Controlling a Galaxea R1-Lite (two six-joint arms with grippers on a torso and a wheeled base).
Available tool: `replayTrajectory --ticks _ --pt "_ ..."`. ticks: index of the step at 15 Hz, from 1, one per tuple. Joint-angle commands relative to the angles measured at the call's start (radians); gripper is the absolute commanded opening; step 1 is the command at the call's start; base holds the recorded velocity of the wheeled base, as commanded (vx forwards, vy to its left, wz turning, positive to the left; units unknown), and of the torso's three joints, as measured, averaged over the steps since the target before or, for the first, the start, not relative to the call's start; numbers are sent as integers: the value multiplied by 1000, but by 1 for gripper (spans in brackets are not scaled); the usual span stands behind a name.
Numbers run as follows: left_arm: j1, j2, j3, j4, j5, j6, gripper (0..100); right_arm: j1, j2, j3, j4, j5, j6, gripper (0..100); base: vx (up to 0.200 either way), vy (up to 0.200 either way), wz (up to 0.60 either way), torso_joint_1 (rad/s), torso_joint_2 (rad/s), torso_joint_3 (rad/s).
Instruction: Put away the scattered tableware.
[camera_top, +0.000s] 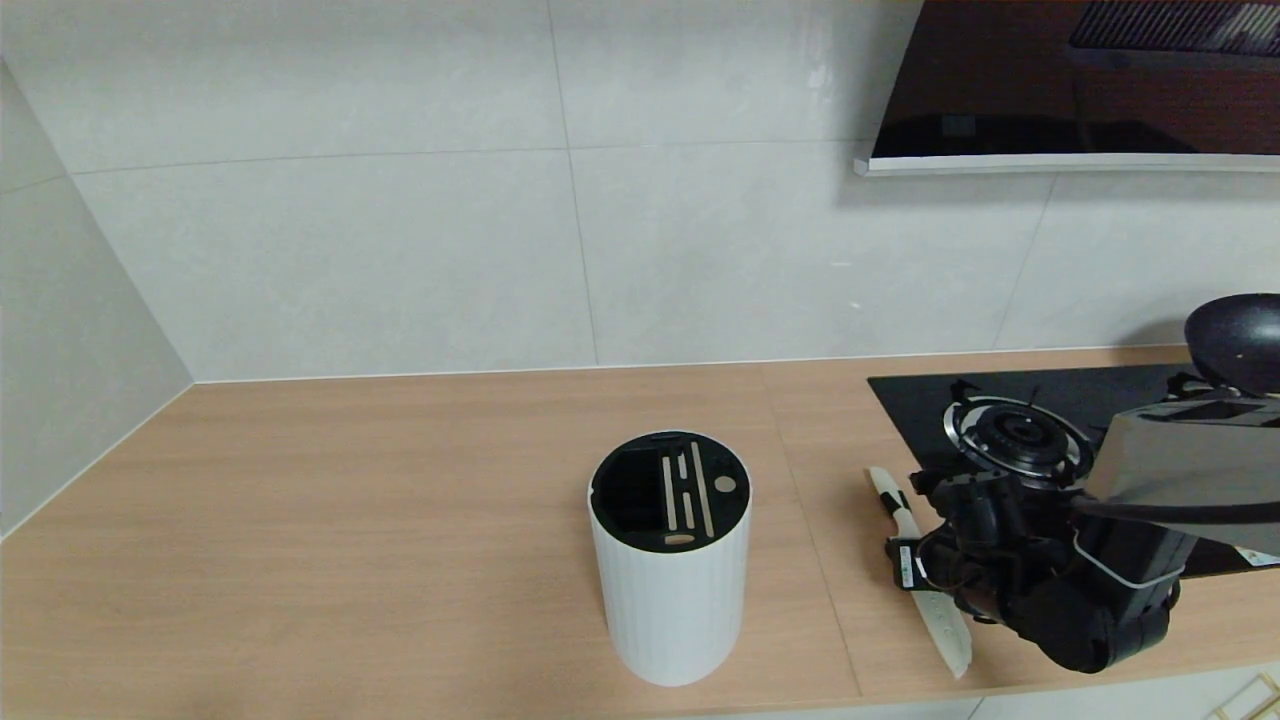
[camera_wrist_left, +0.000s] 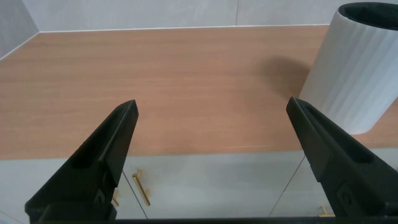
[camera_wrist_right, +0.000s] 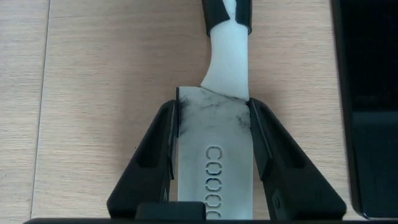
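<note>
By the stove (camera_top: 1015, 435), right pincer (camera_wrist_right: 213, 112) gripping white knife (camera_wrist_right: 216, 146), left pincer (camera_wrist_left: 210, 106) spread.

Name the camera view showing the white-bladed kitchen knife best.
Right wrist view: the white-bladed kitchen knife lies close up, blade between the right gripper's fingers. Head view: handle and tip, middle hidden behind that gripper. Left wrist view faces the white ribbed holder.

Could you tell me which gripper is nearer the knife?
Right. The right gripper is at the knife, its fingers against both sides of the blade. The left gripper is by the counter's edge, near the holder, which stands left of the knife.
</note>
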Motion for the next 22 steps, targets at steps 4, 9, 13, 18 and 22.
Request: replayTrajectory --ticks 4,9,13,18,22 --pt "0 0 0 0 1 0 100 -1 -54 9 2 -1 4 0 0 0 0 0 0 0" --pt "0 0 0 0 1 1 100 -1 -259 63 9 2 17 0 0 0 0 0 0 0" --pt "0 0 0 0 -1 9 100 -1 -421 116 2 8 10 0 0 0 0 0 0 0" --pt "-6 25 -127 27 -91 95 100 -14 -580 -126 97 43 -56 0 0 0 0 0 0 0" --pt "-14 502 -541 145 -283 69 100 112 -628 -353 287 36 -56 0 0 0 0 0 0 0"
